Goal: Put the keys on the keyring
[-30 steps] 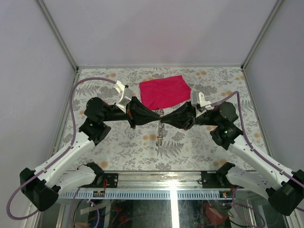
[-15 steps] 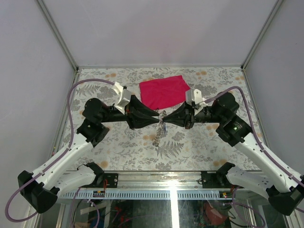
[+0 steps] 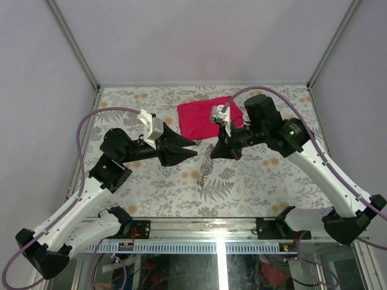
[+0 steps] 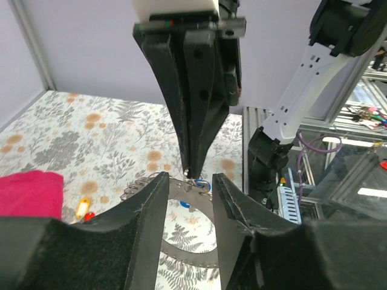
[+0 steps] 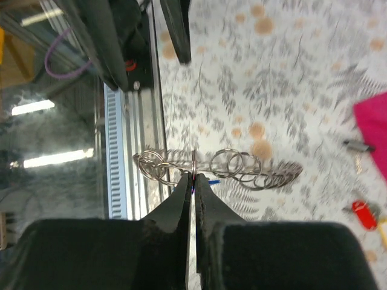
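Right wrist view showed our right hand (image 5: 193, 176) clenched on the keyring (image 5: 193, 166). It pinched only the ring's thin edge, and a string of smaller linked rings (image 5: 254, 172) trailed from it. We saw the keyring held in the air over the middle of the desk (image 3: 151, 181), not resting on it. Our left hand (image 4: 190, 179) was released, its fingers (image 4: 145, 205) apart on either side of the pinch point; we could not tell whether they touched the metal. A red-tagged key (image 5: 361, 212) and a yellow-tagged key (image 4: 83, 207) lay on the desk beside the red cloth (image 3: 208, 116) toward the far edge, off the keyring as far as we could judge. We judged the slender grip the main danger: a nudge from the left hand closing in could twist the keyring round or knock it free. The dangling rings could also swing and snag a finger. The two hands were near enough to strike each other.
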Motion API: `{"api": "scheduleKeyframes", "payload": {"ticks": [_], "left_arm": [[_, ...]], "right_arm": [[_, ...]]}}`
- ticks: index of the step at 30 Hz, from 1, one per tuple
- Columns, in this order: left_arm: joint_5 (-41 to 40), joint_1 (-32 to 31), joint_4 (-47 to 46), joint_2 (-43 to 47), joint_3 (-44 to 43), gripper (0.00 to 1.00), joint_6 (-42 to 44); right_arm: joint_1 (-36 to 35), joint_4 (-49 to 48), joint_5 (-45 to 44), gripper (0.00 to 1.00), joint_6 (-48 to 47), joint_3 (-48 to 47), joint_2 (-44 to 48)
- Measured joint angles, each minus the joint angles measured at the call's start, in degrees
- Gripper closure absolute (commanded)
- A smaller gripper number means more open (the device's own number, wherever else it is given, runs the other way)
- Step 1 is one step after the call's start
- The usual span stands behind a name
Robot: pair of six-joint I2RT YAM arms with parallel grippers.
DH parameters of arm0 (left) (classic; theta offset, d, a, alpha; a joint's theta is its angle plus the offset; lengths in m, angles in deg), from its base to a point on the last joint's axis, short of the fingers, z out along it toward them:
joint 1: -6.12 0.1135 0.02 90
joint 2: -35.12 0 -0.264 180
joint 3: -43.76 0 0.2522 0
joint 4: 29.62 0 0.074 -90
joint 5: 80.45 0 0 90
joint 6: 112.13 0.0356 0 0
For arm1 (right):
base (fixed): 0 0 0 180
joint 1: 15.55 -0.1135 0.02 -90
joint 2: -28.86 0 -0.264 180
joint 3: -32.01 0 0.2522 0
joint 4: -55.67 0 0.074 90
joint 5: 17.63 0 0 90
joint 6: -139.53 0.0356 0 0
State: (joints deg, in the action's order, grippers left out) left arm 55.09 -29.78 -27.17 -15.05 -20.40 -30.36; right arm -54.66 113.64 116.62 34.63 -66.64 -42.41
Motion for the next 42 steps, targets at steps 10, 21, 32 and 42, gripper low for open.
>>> {"api": "scheduleKeyframes", "payload": {"ticks": [10, 21, 32, 42], "left_arm": [[-4.83, 0.00, 9.46, 2.62, 1.44, 0.63, 5.64], [-5.53, 0.00, 13.81, 1.49, 1.79, 0.61, 9.40], [-3.32, -0.85, 13.79, -2.78, 1.79, 0.59, 10.40], [-0.70, -3.76, 11.63, -5.25, 1.22, 0.55, 10.40]], "right_arm": [[-7.61, 16.96, -17.40, 1.00, -0.22, -10.40, -10.88], [-12.02, 27.30, -30.34, 1.00, 4.02, -14.78, -17.00], [-12.02, 29.00, -28.70, 1.00, 4.87, -20.00, -16.98], [-12.04, 28.20, -24.76, 1.00, 4.13, -20.17, -16.96]]}}
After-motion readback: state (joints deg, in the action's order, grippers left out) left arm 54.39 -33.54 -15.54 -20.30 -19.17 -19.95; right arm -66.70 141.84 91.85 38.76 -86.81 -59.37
